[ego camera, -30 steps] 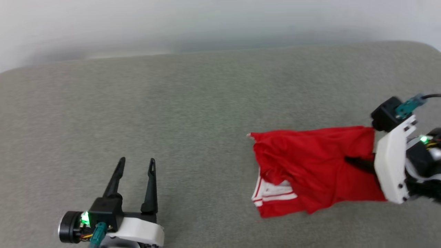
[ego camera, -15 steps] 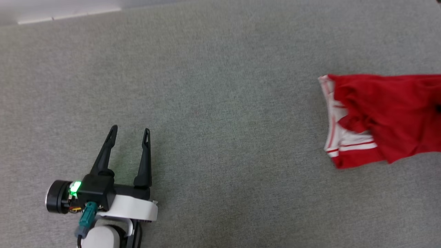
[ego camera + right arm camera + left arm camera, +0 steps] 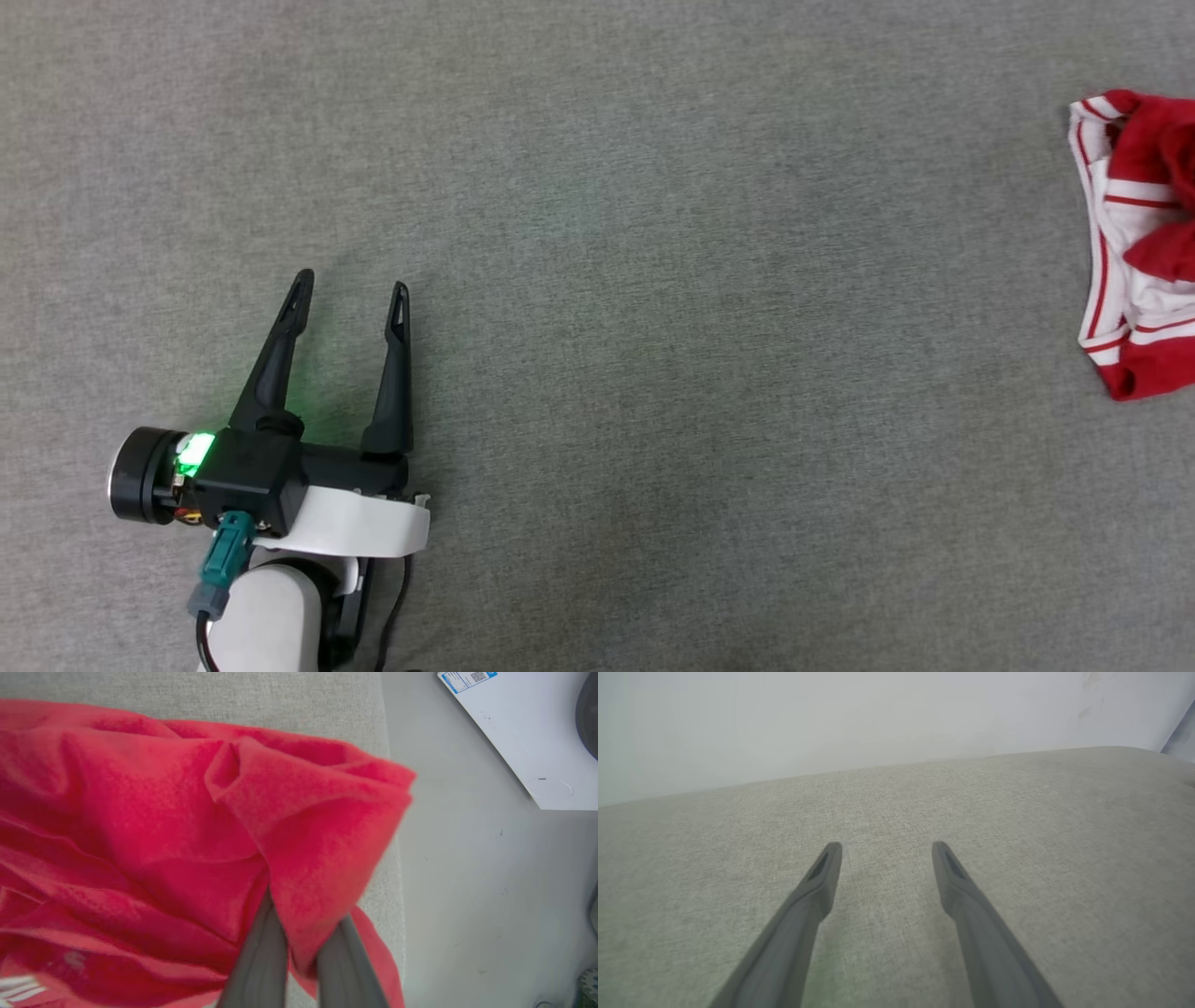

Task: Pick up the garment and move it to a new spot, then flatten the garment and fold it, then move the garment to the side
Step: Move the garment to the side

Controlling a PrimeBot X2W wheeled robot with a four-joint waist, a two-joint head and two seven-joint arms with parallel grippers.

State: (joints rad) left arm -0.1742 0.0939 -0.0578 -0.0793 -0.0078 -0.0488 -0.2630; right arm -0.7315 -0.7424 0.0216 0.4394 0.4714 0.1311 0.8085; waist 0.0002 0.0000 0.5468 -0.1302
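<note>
1. The garment lies bunched at the far right of the head view, cut off by the frame, with a white striped sleeve showing on the grey cushion.
2. In the right wrist view the right gripper is pinched closed on a red fold of the garment, close to the cushion's right edge, with bare floor beyond.
3. The left gripper rests low at the near left, well apart from the cloth. Its fingers are spread wide and hold nothing, which the left wrist view confirms.
4. Progress looks late. The shirt is grasped and, though crumpled, roughly folded, so this reads as the last carry, to the side.
5. Left to do: finish moving it aside and let go.
</note>
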